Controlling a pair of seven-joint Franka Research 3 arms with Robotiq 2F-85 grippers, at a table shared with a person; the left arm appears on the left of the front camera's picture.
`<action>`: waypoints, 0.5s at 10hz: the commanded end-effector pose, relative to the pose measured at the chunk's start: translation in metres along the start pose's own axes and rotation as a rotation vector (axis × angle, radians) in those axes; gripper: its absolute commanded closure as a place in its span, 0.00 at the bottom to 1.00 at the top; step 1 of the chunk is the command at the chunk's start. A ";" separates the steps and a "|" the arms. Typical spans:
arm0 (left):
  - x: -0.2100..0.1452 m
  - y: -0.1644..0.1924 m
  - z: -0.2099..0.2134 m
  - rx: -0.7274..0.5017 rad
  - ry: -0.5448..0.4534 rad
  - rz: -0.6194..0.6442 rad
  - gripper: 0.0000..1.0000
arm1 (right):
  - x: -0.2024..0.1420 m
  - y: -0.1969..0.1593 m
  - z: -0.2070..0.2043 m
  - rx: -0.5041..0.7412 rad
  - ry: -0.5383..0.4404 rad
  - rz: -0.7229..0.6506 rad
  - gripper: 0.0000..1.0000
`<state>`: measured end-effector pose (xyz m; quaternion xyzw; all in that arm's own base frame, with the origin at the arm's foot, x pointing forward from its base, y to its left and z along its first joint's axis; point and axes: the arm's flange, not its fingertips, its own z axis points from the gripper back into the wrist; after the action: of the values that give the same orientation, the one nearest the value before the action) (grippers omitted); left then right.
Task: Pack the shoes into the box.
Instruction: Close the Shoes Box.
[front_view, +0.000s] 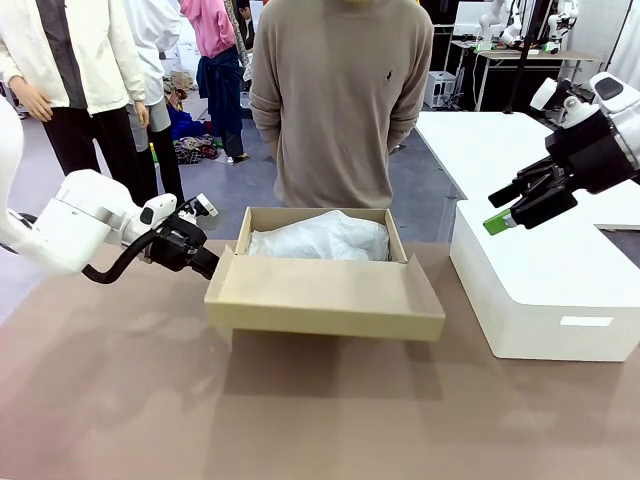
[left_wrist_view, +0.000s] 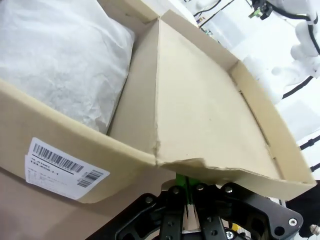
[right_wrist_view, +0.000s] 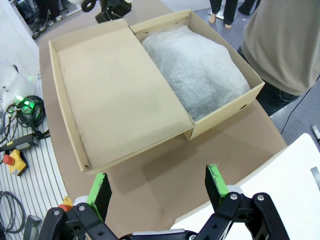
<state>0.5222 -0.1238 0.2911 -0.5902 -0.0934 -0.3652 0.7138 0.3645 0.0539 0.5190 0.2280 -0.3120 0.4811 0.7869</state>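
With tissue (front_view: 320, 238) covering the shoes, left gripper (front_view: 205, 262) shut with its tips under lid (front_view: 325, 295) edge for closing; right gripper (right_wrist_view: 157, 190) wide open, empty.

Tissue paper (front_view: 320, 238) covers box (front_view: 325, 295) contents; label print (left_wrist_view: 65, 169) unreadable.

From my remote station: bright, even overhead light, a soft shadow under the box (front_view: 325, 295) on the table (front_view: 120, 400); wrist views bend at edges.
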 end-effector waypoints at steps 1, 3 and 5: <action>-0.003 -0.018 0.003 0.020 -0.068 0.018 1.00 | 0.000 -0.002 -0.003 0.012 -0.041 0.019 0.00; 0.000 -0.026 0.006 0.028 -0.132 0.019 1.00 | 0.000 -0.002 -0.003 0.012 -0.041 0.019 0.00; 0.008 -0.040 0.007 0.073 -0.155 -0.001 1.00 | 0.000 -0.002 -0.003 0.012 -0.041 0.019 0.00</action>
<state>0.5131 -0.1160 0.3176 -0.5969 -0.1424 -0.3277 0.7184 0.3645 0.0539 0.5189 0.2280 -0.3120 0.4811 0.7869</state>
